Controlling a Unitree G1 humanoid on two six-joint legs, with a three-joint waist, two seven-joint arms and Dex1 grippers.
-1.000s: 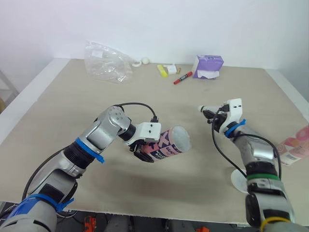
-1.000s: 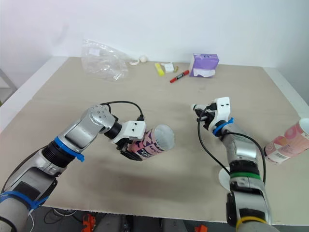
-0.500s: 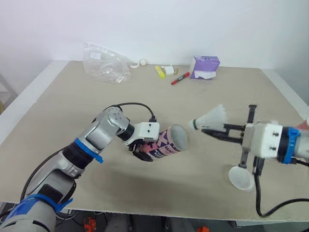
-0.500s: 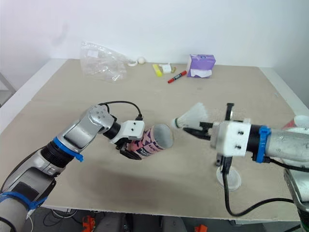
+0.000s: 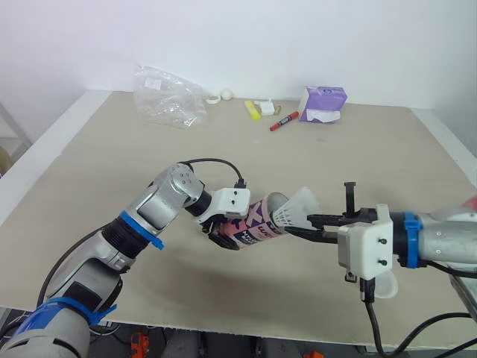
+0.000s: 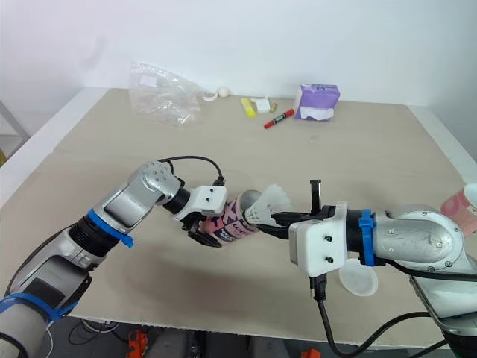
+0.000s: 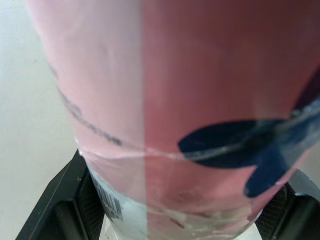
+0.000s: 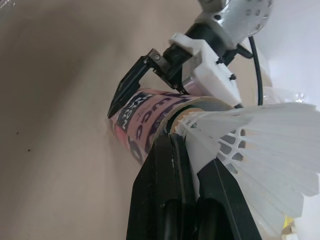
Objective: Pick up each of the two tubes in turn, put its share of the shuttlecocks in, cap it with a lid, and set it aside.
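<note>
Since half a second ago the right claw point(image 5: 297, 226) has swung leftward, carrying its shuttlecock point(image 5: 297, 206) from open air up to the mouth of the held tube point(image 5: 257, 221). Near the middle of the counter point(image 5: 97, 171), the left claw point(image 5: 222, 235) is clenched around the closed end of that tube, which lies nearly level above the surface with its open end facing the robot's right. In the left wrist view the pink tube wall point(image 7: 175, 100) hides almost everything beyond it, with only 2 black fingers point(image 7: 65, 210) showing at either side. The right claw grips the shuttlecock just behind its cork, feathers trailing to the right. The cork sits at the tube's rim, and I cannot tell whether it has passed inside. Under the right wrist, 1 white lid point(image 6: 358, 277) lies flat, partly covered by the arm. A second tube point(image 6: 463, 203) is cut off by the right edge. That makes 2 tubes, 1 shuttlecock and 1 lid. Bare counter stretches between the arms and the far edge, where a plastic bag point(image 5: 168, 97), a marker point(image 5: 283, 121) and a purple box point(image 5: 322, 103) sit.
</note>
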